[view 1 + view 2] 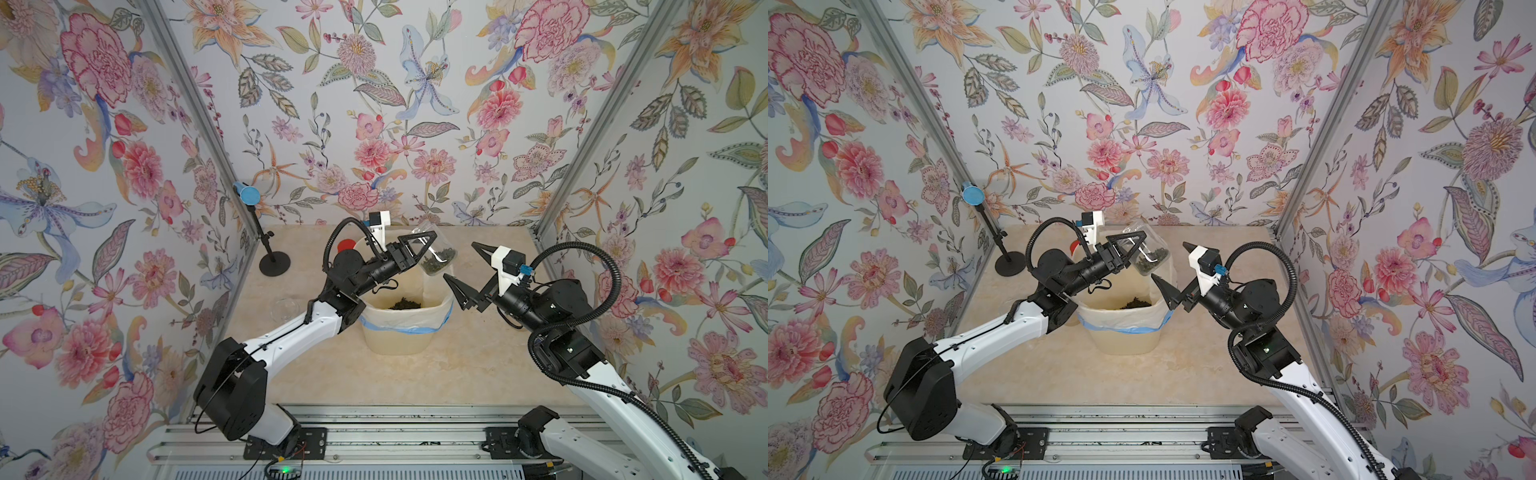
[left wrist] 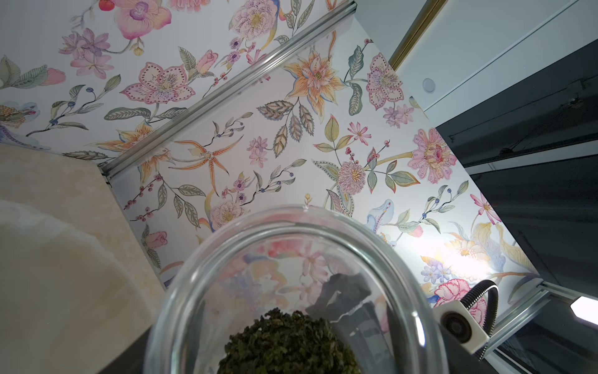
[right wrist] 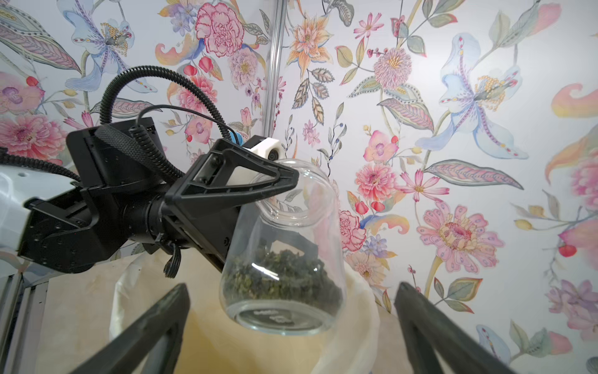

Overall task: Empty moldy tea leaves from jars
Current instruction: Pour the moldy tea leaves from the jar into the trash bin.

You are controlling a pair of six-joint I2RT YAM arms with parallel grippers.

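My left gripper is shut on a clear lidless jar and holds it tilted above the bin, mouth up and toward the back wall. Dark green tea leaves lie heaped at the jar's base. A small heap of tea leaves lies inside the bin. To the right of the jar, my right gripper stands wide open and holds nothing. In the right wrist view its fingers flank the jar's base without touching.
The cream bin with a white liner stands mid-table. An empty clear jar sits on the table at the left. A red cap shows behind my left arm. A black stand occupies the back left corner.
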